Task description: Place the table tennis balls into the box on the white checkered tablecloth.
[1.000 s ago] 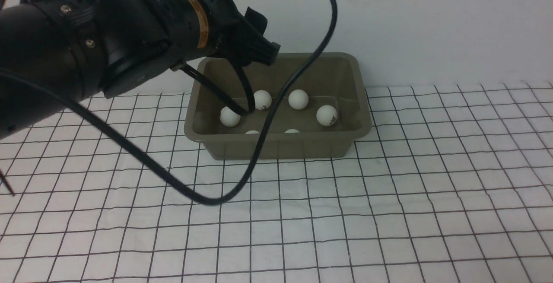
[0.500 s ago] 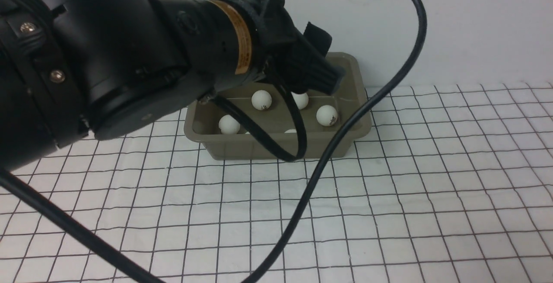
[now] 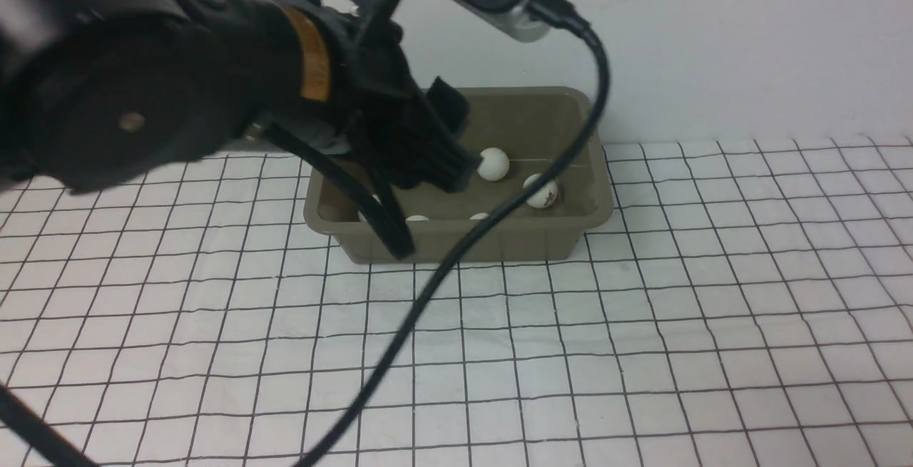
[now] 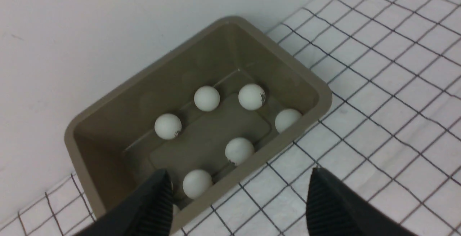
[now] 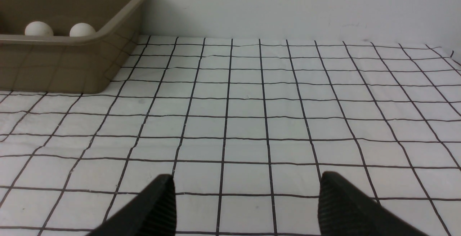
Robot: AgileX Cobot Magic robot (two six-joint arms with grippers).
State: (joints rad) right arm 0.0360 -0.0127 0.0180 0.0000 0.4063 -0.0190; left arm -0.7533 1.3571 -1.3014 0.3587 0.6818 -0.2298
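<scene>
A white cloth ruled with a thin black grid (image 3: 642, 324), slightly wrinkled, covers the table up to a plain pale wall (image 3: 713, 39). Nearest, a loose black cable (image 3: 456, 260) sags over the cloth. Low over open cloth, well to the side of the box, the right gripper (image 5: 246, 207) has its black ribbed jaws spread wide with nothing between them. Farther on, the left gripper (image 4: 239, 203) hangs high in the air, short of the box, jaws likewise wide apart and empty. Against the wall sits the rectangular olive-grey plastic tub (image 4: 309, 81), holding the small matte white table tennis balls (image 4: 207, 98); six show clearly inside, spaced apart.
</scene>
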